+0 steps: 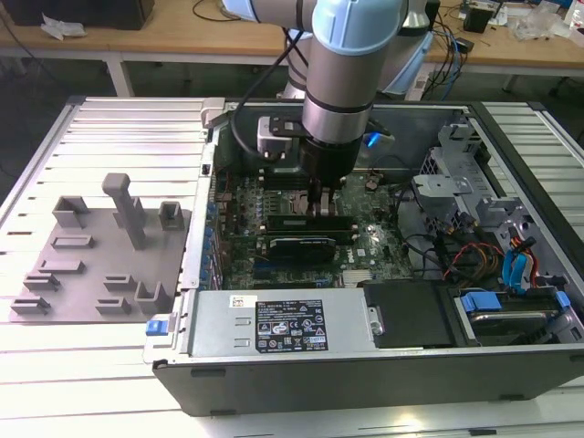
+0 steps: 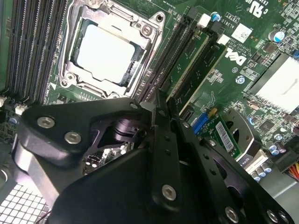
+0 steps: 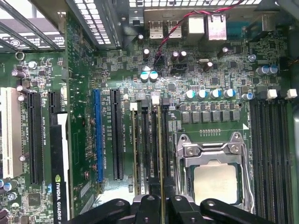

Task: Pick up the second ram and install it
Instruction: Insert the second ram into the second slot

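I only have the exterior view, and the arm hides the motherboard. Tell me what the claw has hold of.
Observer: In the first wrist view, the black claw is closed on the long, thin green circuit-board ram strip. The strip is seen edge-on, lined up along the white-latched slot second from the metal-framed CPU socket.
Operator: Report the neighbouring slots.
Observer: In the second wrist view, another green ram strip stands in a slot beside it, farther from the socket.
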`<act>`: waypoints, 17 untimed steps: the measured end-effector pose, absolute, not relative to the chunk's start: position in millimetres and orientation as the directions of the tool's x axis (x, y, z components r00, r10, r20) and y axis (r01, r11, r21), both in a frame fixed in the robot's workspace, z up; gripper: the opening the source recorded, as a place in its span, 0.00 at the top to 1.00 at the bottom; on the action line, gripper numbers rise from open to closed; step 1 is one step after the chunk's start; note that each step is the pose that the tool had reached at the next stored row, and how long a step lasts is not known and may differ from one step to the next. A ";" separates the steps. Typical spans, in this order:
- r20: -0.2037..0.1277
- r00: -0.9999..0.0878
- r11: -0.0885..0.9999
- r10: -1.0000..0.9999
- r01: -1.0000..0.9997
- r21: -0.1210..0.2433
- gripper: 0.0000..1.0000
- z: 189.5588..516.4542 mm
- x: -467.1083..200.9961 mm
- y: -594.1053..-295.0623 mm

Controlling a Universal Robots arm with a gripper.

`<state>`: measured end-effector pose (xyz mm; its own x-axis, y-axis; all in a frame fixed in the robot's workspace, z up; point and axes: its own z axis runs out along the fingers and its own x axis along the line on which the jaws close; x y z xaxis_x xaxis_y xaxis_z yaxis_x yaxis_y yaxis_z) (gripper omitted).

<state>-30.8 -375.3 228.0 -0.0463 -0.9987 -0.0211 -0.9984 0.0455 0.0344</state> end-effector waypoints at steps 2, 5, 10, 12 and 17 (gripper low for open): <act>-0.021 -0.046 0.045 -0.999 -0.998 0.035 0.89 226.7 -30.3 -375.3; -0.021 -0.045 0.045 -0.999 -0.998 0.035 0.89 224.4 -30.2 -375.3; -0.021 -0.045 0.045 -0.999 -0.998 0.035 0.89 220.7 -30.2 -375.2; -0.020 -0.045 0.045 -0.999 -0.998 0.035 0.89 217.9 -30.2 -375.3; -0.021 -0.045 0.045 -0.999 -0.998 0.035 0.81 217.7 -30.2 -375.1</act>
